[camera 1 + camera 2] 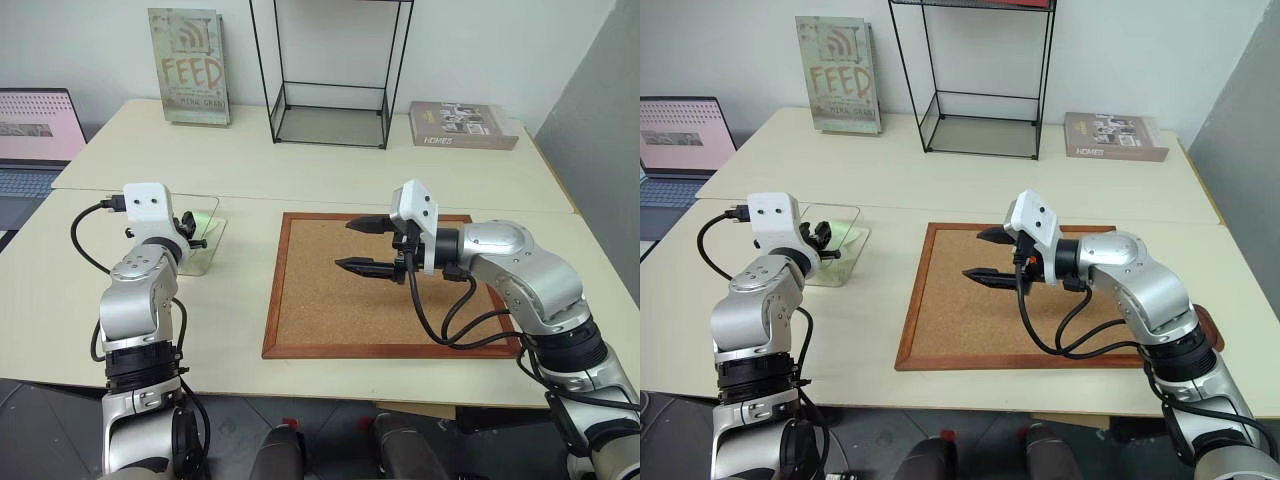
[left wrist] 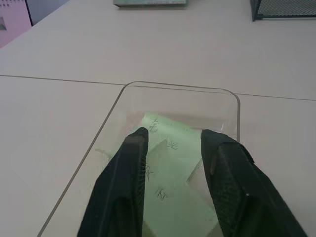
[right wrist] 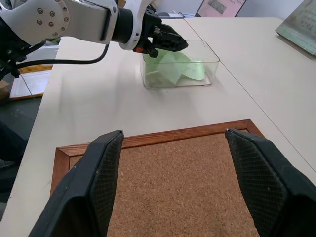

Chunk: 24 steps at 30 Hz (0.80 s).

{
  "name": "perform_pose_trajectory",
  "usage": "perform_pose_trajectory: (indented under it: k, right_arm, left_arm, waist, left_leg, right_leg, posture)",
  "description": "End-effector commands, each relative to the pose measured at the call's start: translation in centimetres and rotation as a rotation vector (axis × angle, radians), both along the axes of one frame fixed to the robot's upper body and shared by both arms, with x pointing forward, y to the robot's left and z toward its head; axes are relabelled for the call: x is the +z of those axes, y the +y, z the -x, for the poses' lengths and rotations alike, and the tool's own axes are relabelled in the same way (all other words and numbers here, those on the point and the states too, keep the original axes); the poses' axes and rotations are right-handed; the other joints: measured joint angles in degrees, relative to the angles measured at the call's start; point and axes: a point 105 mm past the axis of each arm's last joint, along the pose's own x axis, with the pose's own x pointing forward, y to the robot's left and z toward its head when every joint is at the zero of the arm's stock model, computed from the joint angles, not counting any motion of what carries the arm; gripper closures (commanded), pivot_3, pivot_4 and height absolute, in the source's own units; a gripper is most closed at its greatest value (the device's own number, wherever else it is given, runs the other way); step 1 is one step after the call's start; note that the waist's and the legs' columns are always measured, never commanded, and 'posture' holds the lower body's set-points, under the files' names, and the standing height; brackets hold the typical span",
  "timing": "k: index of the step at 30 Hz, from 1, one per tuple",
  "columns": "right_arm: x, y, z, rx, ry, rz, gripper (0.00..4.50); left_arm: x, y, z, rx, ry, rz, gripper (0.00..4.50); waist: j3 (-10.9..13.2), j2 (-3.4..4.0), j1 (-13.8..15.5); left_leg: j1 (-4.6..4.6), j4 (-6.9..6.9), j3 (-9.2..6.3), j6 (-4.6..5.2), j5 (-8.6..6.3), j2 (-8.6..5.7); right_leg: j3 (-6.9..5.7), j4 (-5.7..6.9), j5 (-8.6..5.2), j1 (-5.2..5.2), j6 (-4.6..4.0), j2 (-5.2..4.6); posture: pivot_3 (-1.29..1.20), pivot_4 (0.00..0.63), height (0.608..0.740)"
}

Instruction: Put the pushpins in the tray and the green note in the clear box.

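Note:
The clear box (image 1: 206, 250) stands on the table at the left, with pale green paper in it. The green note (image 2: 174, 148) lies folded inside, with faint writing on it. My left gripper (image 2: 175, 133) hovers just over the box, its fingers apart with the note lying below the gap. My right gripper (image 1: 346, 244) is open above the bare corkboard (image 1: 330, 310) and points left toward the box, with nothing between its fingers. A dark red rim, apparently the tray (image 1: 1208, 330), peeks out behind my right forearm. The pushpins are out of view.
A black wire-frame shelf (image 1: 330, 110) stands at the back centre. A book (image 1: 190, 65) leans on the wall to its left, and another book (image 1: 462, 125) lies flat to its right. A laptop (image 1: 35, 140) sits at the far left.

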Motion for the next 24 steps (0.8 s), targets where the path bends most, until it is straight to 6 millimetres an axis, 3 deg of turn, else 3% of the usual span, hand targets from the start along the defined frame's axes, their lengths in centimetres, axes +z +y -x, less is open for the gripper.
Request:
perform_pose_trajectory:
  k: [1, 5, 13, 15, 20, 24]
  right_arm:
    - [1.1, 0.2, 0.1, 0.015, -0.045, -0.011, 1.02]
    - [1.4, 0.3, 0.0, 0.013, -0.053, -0.023, 1.02]
    - [2.5, -0.8, 0.1, -0.035, -0.115, -0.079, 1.02]
    - [2.5, -1.9, 0.5, -0.081, -0.126, -0.112, 1.02]
    - [0.9, -5.5, 1.7, -0.222, -0.046, -0.141, 1.02]
    - [-0.9, -8.2, 2.2, -0.346, 0.019, -0.15, 1.02]
  left_arm:
    - [2.4, 0.0, 0.1, 0.013, -0.065, -0.022, 1.66]
    - [3.1, -0.1, 0.1, 0.015, -0.079, -0.059, 0.8]
    - [5.7, -2.4, 0.4, -0.121, -0.158, -0.178, 0.8]
    - [6.2, -4.5, 0.6, -0.241, -0.186, -0.165, 0.8]
    - [4.8, -10.1, 0.8, -0.495, -0.167, -0.26, 0.8]
    - [4.0, -12.6, 0.8, -0.61, -0.189, -0.24, 0.8]
  waist:
    - [0.0, 0.0, 0.0]
    - [0.0, 0.0, 0.0]
    - [0.0, 0.0, 0.0]
    - [0.0, 0.0, 0.1]
    - [0.0, 0.0, 0.6]
    - [0.0, -0.01, 0.5]
  left_leg:
    - [0.0, 0.0, 0.0, 0.0, 0.0, 0.0]
    - [0.0, -0.01, 0.0, 0.0, 0.0, 0.0]
    - [0.0, -0.02, 0.0, 0.0, 0.0, 0.0]
    - [-0.01, -0.02, -0.02, 0.0, 0.0, 0.0]
    - [-0.1, -0.02, -0.09, -0.03, -0.02, -0.07]
    - [-0.05, -0.01, -0.07, -0.02, -0.01, -0.05]
  right_leg:
    - [0.0, 0.0, 0.0, 0.0, 0.0, 0.0]
    - [-0.02, -0.01, 0.0, 0.0, 0.0, 0.0]
    - [-0.01, -0.01, 0.0, 0.0, 0.0, 0.0]
    - [-0.03, -0.01, 0.0, -0.01, -0.01, 0.0]
    - [-0.06, -0.07, -0.02, 0.01, -0.02, -0.07]
    - [-0.05, -0.04, -0.03, 0.02, -0.04, -0.04]
  posture:
    - [0.0, 0.15, 0.74]
    - [0.0, 0.15, 0.74]
    - [0.0, 0.15, 0.74]
    - [0.0, 0.15, 0.74]
    - [0.0, 0.15, 0.74]
    - [0.0, 0.15, 0.74]
